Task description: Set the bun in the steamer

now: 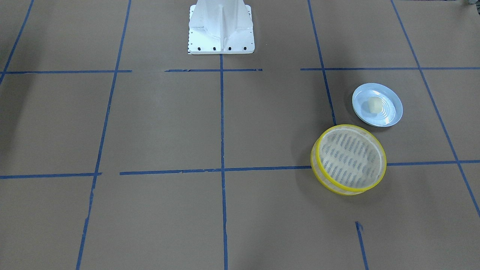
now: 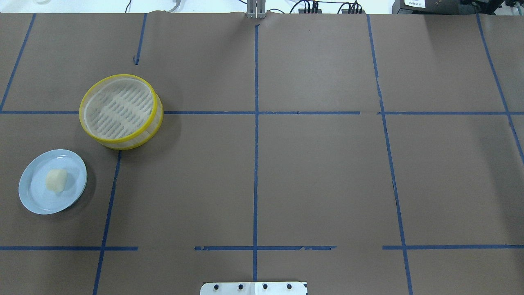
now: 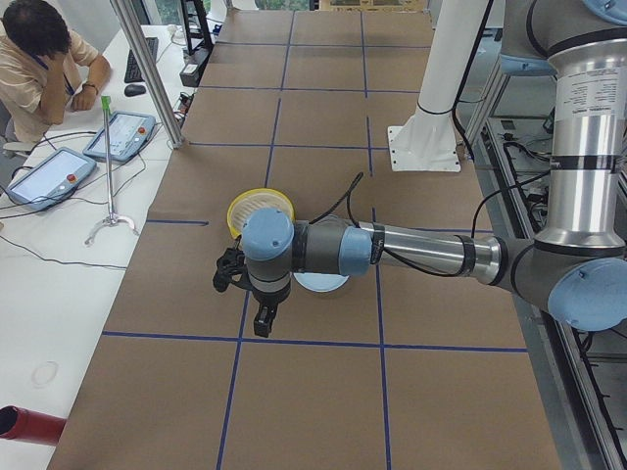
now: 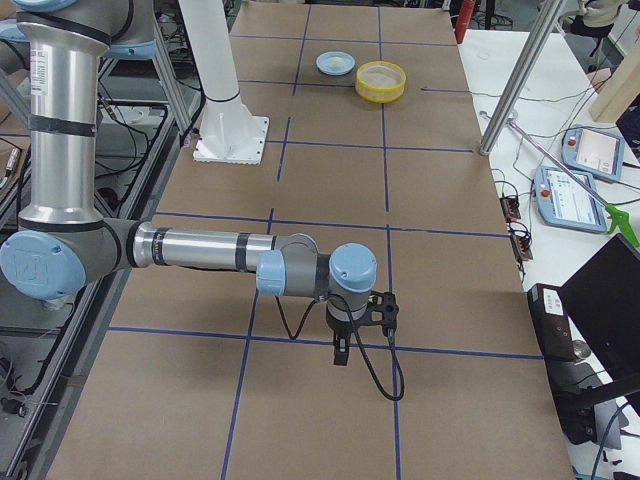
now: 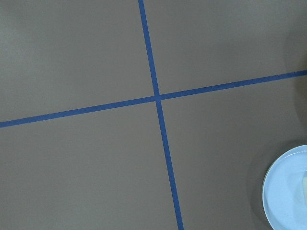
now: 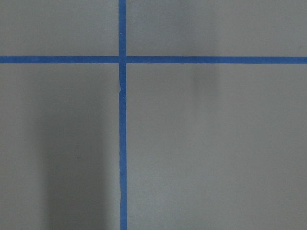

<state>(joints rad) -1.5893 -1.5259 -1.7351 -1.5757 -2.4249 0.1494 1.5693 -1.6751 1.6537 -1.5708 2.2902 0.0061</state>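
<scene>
Nearest the overhead camera, the bun (image 2: 56, 180) is sitting on the blue plate (image 2: 37, 205) near the empty steamer (image 2: 118, 107), so we are advising the left gripper (image 3: 265, 319), hovering beside the plate, to centre and squeeze softly, its jaws now wide open, like those of the right gripper (image 4: 342, 352).

Holds the left arm (image 3: 421, 253) out low on the left side: upper link upright, forearm level, wrist bent down. Points the left gripper (image 3: 264, 319) straight down above the table (image 3: 323, 392); it is spread wide. Does the same with the right arm (image 4: 200, 247) on the right side: upright upper link, level forearm, wrist down. Hangs the right gripper (image 4: 342, 352) downward, its jaws equally wide open.
</scene>
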